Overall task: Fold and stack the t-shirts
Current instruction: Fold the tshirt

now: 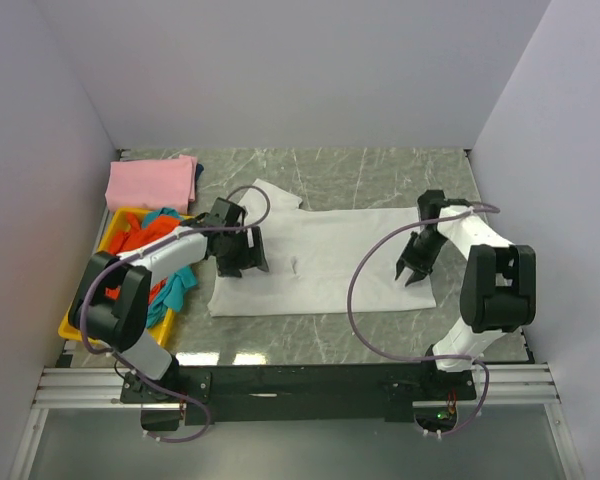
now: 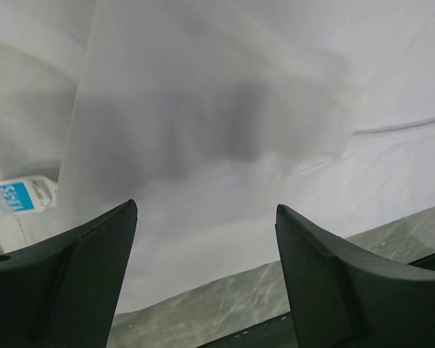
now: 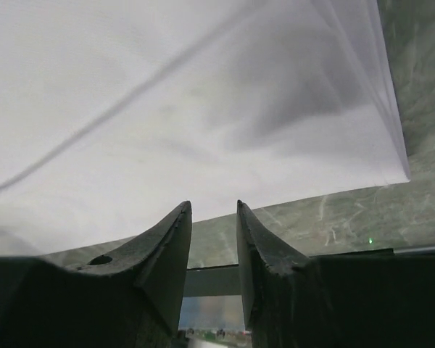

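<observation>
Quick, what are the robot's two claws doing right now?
Left gripper: wide open, empty, over the white t-shirt.
Right gripper: slightly open, holding nothing.

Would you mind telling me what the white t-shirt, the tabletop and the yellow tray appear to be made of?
The white t-shirt looks like soft matte cloth, perhaps cotton: it lies limp with creases. The tabletop looks like grey-green veined marble or a laminate imitation, slightly glossy. The yellow tray seems smooth moulded plastic, given its even colour and rigid rim.
</observation>
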### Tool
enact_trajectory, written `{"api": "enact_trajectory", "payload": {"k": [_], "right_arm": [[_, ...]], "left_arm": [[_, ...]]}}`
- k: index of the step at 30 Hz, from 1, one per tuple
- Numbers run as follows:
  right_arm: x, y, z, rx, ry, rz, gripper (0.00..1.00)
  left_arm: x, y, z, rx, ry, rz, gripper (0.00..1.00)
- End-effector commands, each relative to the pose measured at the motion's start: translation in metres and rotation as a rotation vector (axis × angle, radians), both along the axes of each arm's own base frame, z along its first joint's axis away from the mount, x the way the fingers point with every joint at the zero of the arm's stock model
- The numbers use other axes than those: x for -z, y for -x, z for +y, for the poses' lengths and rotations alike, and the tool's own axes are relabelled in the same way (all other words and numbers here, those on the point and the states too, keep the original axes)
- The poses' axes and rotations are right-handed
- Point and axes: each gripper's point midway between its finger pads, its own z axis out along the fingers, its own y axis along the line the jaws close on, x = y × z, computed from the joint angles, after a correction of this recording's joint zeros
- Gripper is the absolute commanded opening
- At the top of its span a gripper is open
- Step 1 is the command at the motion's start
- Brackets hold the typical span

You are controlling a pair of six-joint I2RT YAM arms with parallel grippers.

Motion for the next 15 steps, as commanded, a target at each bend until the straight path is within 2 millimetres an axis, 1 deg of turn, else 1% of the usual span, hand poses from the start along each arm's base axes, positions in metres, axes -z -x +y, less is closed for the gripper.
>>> {"api": "enact_trajectory", "payload": {"k": [1,2,3,4,5,6,7,9,10,11,14,15], "right_arm": [[-0.043,-0.036,0.0,-0.047,0.0,-0.152,0.39],[-0.043,-0.043,0.002,-0.053,-0.006,-0.161,0.39],[-0.045,-0.049,0.002,-0.054,-0.013,-0.172,0.39],[-0.048,-0.058,0.005,-0.056,-0.027,-0.191,0.39],[-0.043,-0.064,0.006,-0.06,-0.034,-0.187,0.39],[-0.042,-0.069,0.007,-0.061,-0.041,-0.192,0.39],[-0.037,-0.076,0.01,-0.069,-0.053,-0.19,0.38],[-0.031,-0.081,0.009,-0.075,-0.052,-0.18,0.38],[-0.028,-0.083,0.009,-0.077,-0.049,-0.178,0.38],[-0.021,-0.083,0.008,-0.08,-0.045,-0.16,0.38],[-0.006,-0.082,0.007,-0.083,-0.041,-0.131,0.38],[0.001,-0.077,0.007,-0.086,-0.042,-0.111,0.38]], "left_arm": [[-0.035,-0.034,-0.009,0.006,-0.001,-0.091,0.83],[-0.034,-0.039,-0.011,0.011,-0.002,-0.087,0.83],[-0.042,-0.048,-0.016,0.014,0.009,-0.11,0.83],[-0.039,-0.053,-0.018,0.016,0.005,-0.102,0.83],[-0.04,-0.056,-0.021,0.021,0.01,-0.105,0.83],[-0.046,-0.063,-0.024,0.024,0.02,-0.121,0.83],[-0.042,-0.066,-0.026,0.028,0.018,-0.115,0.83],[-0.044,-0.073,-0.029,0.032,0.02,-0.118,0.83],[-0.042,-0.073,-0.029,0.037,0.016,-0.112,0.83],[-0.037,-0.074,-0.03,0.04,0.012,-0.102,0.83],[-0.031,-0.075,-0.033,0.05,0.021,-0.088,0.83],[-0.029,-0.075,-0.034,0.05,0.024,-0.085,0.83]]}}
